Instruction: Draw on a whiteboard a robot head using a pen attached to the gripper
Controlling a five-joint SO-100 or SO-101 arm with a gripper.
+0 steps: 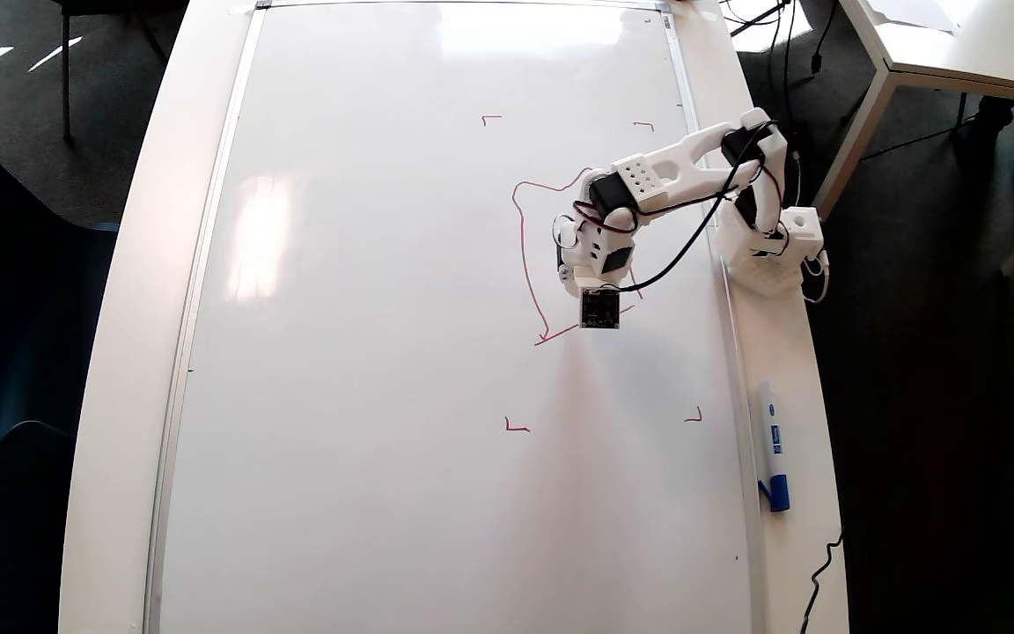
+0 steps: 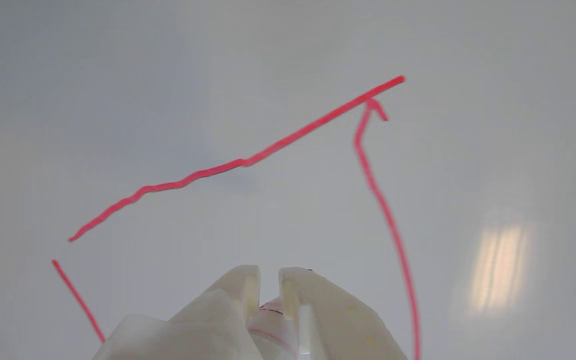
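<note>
The robot head point(image 1: 526, 255) is wobbly red lines (unfinished); fingers point(image 2: 288, 295) are clamped on the pen point(image 2: 270, 312).

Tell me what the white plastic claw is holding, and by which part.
The white 3D-printed gripper clamps a white, red-marked pen around its barrel; its tip is hidden.

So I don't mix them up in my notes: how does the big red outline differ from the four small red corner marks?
The robot head outline is several wobbly lines, partly hidden by the arm in the overhead view; each corner mark is a tiny L, fully visible. The outline sits inside the rectangle the marks frame. Both are thin red lines on the whiteboard.
</note>
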